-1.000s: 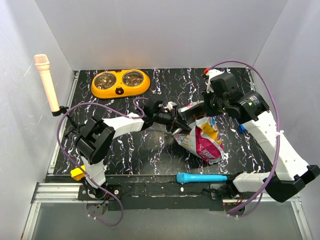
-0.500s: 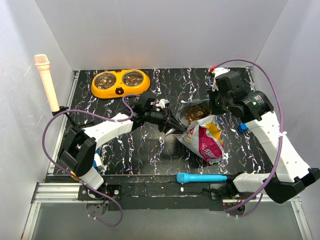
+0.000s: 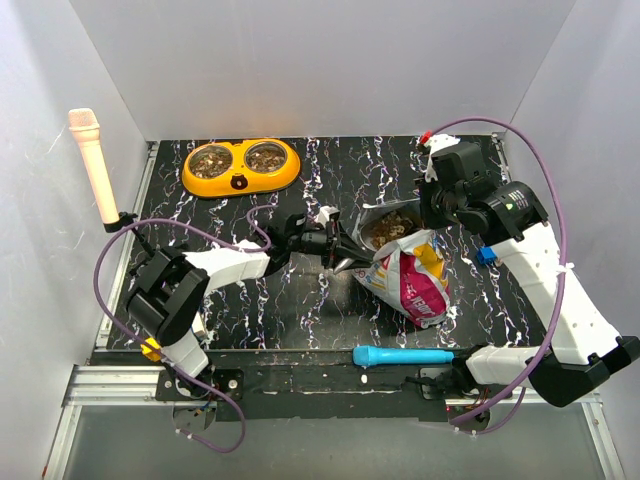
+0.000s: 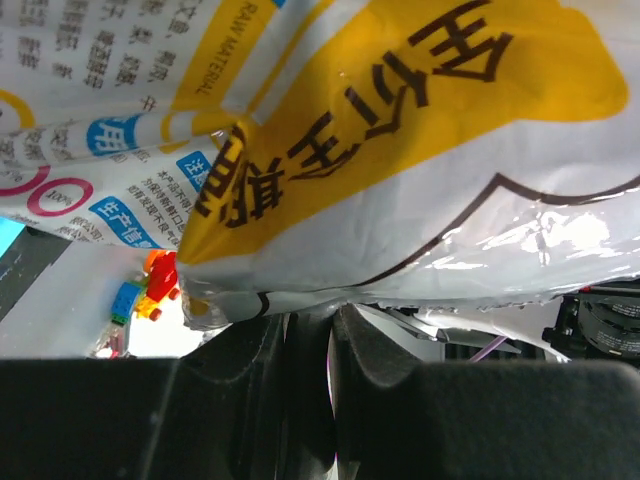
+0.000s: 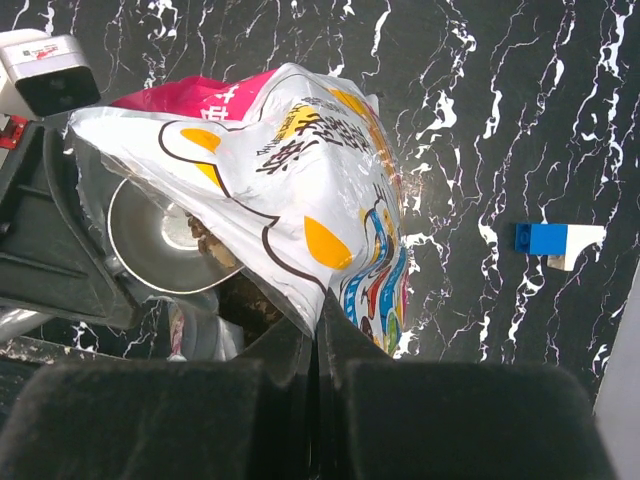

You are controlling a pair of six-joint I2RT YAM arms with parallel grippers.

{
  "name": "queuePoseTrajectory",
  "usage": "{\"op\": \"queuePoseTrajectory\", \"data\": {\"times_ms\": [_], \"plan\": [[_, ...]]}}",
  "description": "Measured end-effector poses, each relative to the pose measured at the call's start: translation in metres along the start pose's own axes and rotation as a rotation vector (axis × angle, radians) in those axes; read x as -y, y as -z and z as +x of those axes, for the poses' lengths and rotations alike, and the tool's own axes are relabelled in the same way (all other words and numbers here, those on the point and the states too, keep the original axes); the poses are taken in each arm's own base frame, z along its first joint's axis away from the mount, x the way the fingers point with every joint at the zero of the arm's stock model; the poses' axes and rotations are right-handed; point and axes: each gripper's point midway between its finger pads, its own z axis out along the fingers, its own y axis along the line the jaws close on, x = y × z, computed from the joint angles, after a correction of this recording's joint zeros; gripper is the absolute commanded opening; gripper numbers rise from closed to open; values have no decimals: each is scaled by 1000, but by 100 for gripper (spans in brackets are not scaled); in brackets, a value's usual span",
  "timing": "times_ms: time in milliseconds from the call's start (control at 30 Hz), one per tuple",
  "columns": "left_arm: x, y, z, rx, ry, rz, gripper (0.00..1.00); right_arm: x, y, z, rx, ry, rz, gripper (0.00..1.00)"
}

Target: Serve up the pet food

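The pouch stands on the mat in the right half. Its top is pulled up and open, and brown kibble shows inside. The right gripper is pinched tight on the pouch's upper edge and keeps it up.

The left arm has shifted. Its elbow has swung out and back, and the left gripper now sits just beside the pouch's left side. Its jaws are narrow, apparently clamped on the handle of the scoop. In the right wrist view the scoop's cup lies under the open lip, with some kibble right at its edge.

So the mouth is ready and scooping looks to be the step in hand. The bowl is well apart at the far left, and both of its 2 cups already hold kibble. Any load must cross to it without tipping.
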Motion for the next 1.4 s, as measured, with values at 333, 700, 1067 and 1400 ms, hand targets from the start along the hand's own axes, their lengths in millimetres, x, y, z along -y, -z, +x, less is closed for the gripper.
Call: {"op": "queuePoseTrajectory", "data": {"times_ms": [333, 700, 1067, 1400], "plan": [[6, 11, 8, 18, 20, 43, 0, 1, 0, 0, 0, 7, 2, 1], [9, 14, 5, 19, 29, 64, 0, 0, 1, 0, -3, 5, -4, 1], [32, 23, 5, 18, -9, 68, 0, 1, 2, 0, -8, 7, -5, 1], [21, 34, 12, 42, 36, 83, 0, 0, 2, 1, -8, 8, -7, 1]]}}
